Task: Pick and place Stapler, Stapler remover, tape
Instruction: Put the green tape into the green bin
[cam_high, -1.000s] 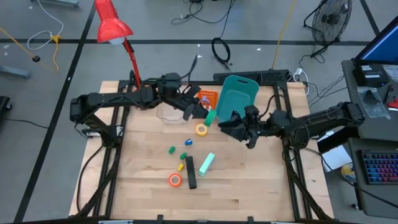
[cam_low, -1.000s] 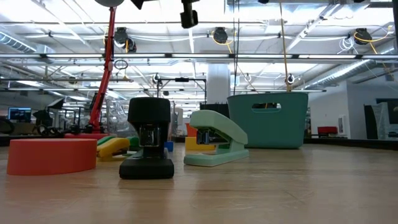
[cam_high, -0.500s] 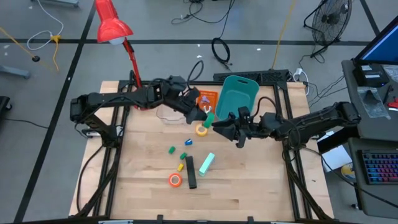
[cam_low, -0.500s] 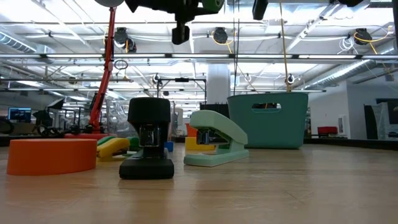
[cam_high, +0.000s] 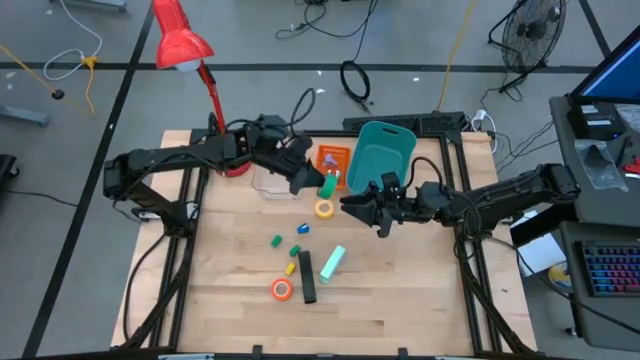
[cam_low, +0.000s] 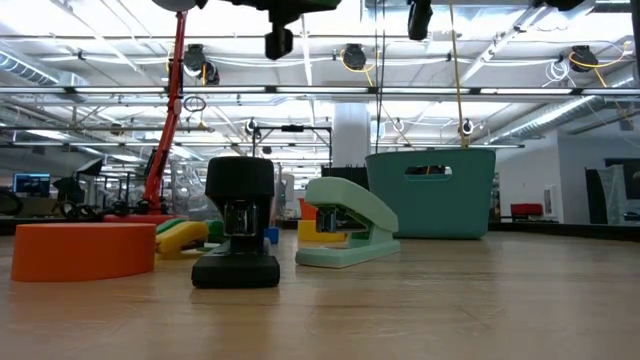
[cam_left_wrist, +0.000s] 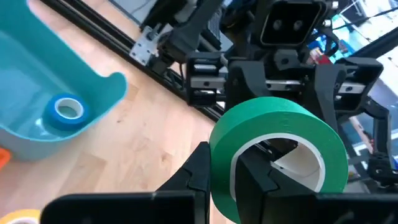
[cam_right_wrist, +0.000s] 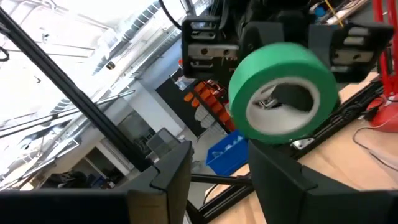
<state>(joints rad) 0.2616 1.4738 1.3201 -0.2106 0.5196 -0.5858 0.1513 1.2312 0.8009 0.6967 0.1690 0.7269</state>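
Green tape (cam_left_wrist: 280, 149); blue tape (cam_left_wrist: 66, 109) in teal bin (cam_left_wrist: 37, 74).

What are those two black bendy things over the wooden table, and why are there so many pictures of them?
They are two robot arms, each ending in a pinching tool. One picture looks straight down from above, one looks level across the tabletop, and two come from small cameras on the arms' wrists.

The left tool is pinching a green ring-shaped tape roll up in the air. The right tool is open, right beside that roll, facing it.

On the pale wooden table lie a yellow tape roll, an orange tape roll, a black stapler, a mint-green stapler and some small coloured blocks. A blue tape roll already sits in the teal plastic bin.
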